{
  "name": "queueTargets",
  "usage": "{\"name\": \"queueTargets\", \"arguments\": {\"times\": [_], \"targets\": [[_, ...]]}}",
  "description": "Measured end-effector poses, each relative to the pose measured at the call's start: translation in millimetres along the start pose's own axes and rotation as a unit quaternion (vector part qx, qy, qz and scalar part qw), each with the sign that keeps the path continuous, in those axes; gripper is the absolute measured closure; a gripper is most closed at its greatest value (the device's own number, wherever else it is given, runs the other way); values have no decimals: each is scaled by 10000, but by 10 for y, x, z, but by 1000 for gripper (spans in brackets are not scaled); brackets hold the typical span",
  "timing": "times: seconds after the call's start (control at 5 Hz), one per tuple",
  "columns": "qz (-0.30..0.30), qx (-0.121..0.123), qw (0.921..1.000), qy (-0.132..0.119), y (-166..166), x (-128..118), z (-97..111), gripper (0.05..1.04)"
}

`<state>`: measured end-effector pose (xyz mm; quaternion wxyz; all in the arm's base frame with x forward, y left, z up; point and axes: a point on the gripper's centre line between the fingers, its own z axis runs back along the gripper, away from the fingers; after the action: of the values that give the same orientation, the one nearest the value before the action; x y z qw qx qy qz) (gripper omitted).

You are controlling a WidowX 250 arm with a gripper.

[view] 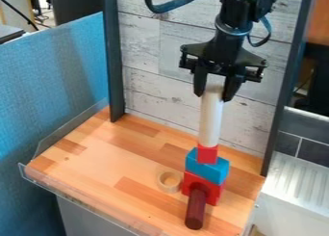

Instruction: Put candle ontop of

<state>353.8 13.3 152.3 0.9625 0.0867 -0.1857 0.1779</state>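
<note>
The white candle point(210, 119) was nearly upright, its long axis running up and down, its upper end pinched between the jaws of the gripper point(214, 96). Its lower end pointed down at the small red block point(207, 154), toward the table's point(96, 153) right side.

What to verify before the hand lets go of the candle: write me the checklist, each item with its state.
1. Candle gripped near its top by the hand: ok.
2. Candle roughly upright: ok.
3. Candle's lower end lined up with the small red block: ok, as far as this view shows.
4. Candle's weight fully on that block: cannot tell; they look to meet, but a slight gap could be hidden.
5. Blue block squarely aligned on the larger red block: not ok, it looks turned.
</note>
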Motion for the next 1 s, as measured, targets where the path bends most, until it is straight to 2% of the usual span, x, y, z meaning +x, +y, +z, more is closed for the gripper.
{"name": "queueTargets", "arguments": {"times": [0.2,0.4,1.0], "targets": [[-5,-36,10000,31,-13,-9,-5,166],[16,-48,10000,42,-13,-9,-3,74],[54,-118,9998,122,-17,-25,1,83]]}}
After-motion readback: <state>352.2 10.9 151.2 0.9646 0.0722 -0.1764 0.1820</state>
